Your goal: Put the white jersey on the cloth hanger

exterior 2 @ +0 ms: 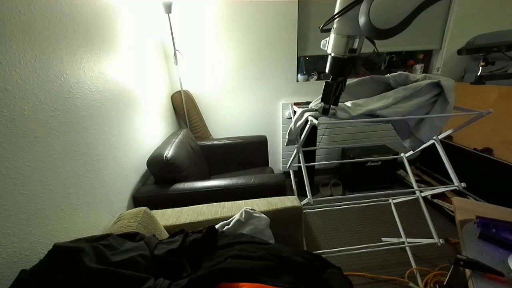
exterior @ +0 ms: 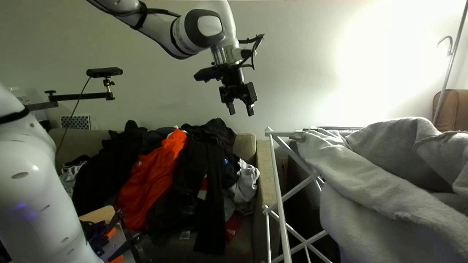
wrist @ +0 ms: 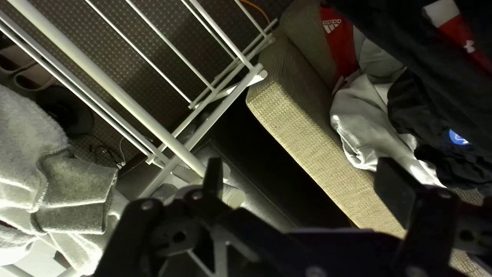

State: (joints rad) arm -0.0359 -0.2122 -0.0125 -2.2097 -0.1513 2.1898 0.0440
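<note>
A light grey-white fleece garment, likely the jersey (exterior: 376,197), lies draped and bunched over the top of the white drying rack (exterior: 279,197). The garment (exterior 2: 396,96) and the rack's top bar (exterior 2: 360,119) show in an exterior view. In the wrist view the garment (wrist: 23,127) hangs at the left beside the rack bars (wrist: 115,92). Another whitish cloth (wrist: 365,119) lies crumpled on the sofa, partly under dark clothes. My gripper (exterior: 241,108) is open and empty, above the gap between the sofa arm and the rack's end. Its wide-apart fingers (wrist: 301,169) touch nothing.
Black clothes (exterior: 212,146) and an orange garment (exterior: 157,171) are piled on the sofa. The sofa arm (exterior 2: 232,210) stands near the rack's end. A dark leather armchair (exterior 2: 216,188) and a floor lamp stand behind. A camera (exterior: 104,72) sits on a mounting arm.
</note>
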